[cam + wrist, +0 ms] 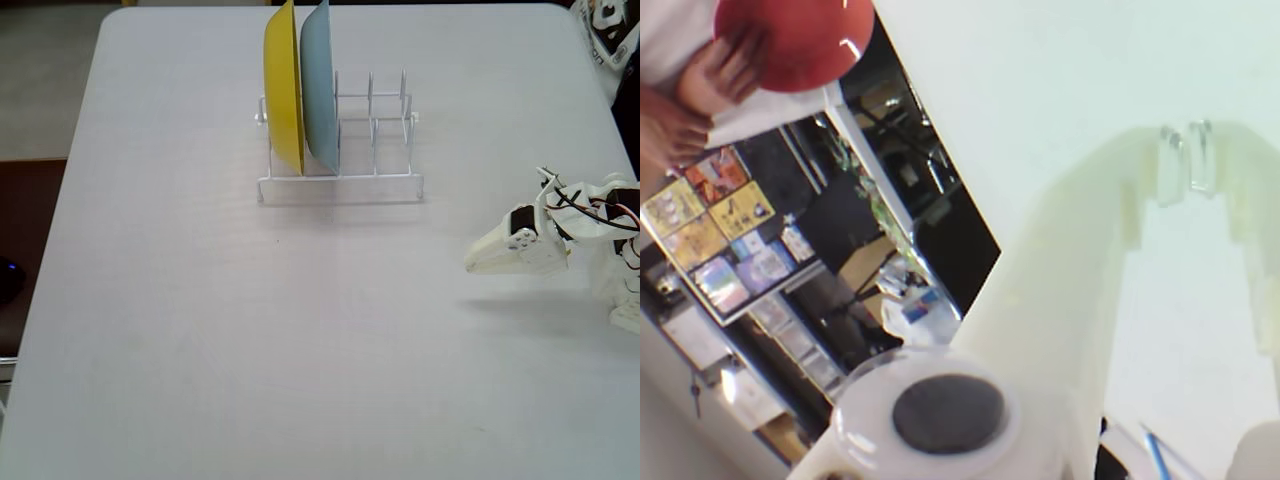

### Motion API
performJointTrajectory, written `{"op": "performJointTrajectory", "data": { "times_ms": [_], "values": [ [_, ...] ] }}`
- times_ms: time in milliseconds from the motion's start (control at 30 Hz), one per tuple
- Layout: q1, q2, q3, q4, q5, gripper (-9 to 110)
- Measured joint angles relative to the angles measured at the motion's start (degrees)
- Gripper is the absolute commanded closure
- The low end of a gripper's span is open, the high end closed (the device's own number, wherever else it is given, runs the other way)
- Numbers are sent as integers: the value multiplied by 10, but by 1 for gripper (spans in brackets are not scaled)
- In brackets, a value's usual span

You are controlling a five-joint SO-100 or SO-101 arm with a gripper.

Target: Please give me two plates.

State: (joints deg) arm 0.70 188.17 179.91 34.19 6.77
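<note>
Orange plate (790, 40) shows only in the wrist view, at the top left corner beyond the far edge of the table (200, 350), held at its rim by a person's hand (710, 75); only part of its glossy round face is inside the picture. The fixed view does not reach that far, so neither this plate nor the hand appears there. What the fixed view gives instead is the whole pale table top from above, and on it, toward the far side, a white wire rack (370, 130). Two plates stand on edge in the rack's left-hand slots, a yellow plate (283, 85) at the very left and a light blue plate (320, 85) just beside it, close enough that they seem to touch. The slots to their right hold nothing. The rack and its two plates are out of the wrist view, which looks across bare table toward dark shelves (750, 240) filled with coloured boxes. The white arm sits at the right edge of the fixed view, well apart from the rack, its gripper (470, 264) pointing left above the table. In the wrist view the gripper (1187, 160) has its pale fingers meeting at the tips, pressed together with nothing between them.
</note>
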Motion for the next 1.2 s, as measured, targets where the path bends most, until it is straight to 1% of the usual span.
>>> {"op": "performJointTrajectory", "data": {
  "times_ms": [167,267,400,1200],
  "values": [
    [7,0,0,3,-4,102],
    [7,0,0,34,-3,102],
    [7,0,0,46,-3,102],
    [7,0,0,47,-5,102]
  ]
}}
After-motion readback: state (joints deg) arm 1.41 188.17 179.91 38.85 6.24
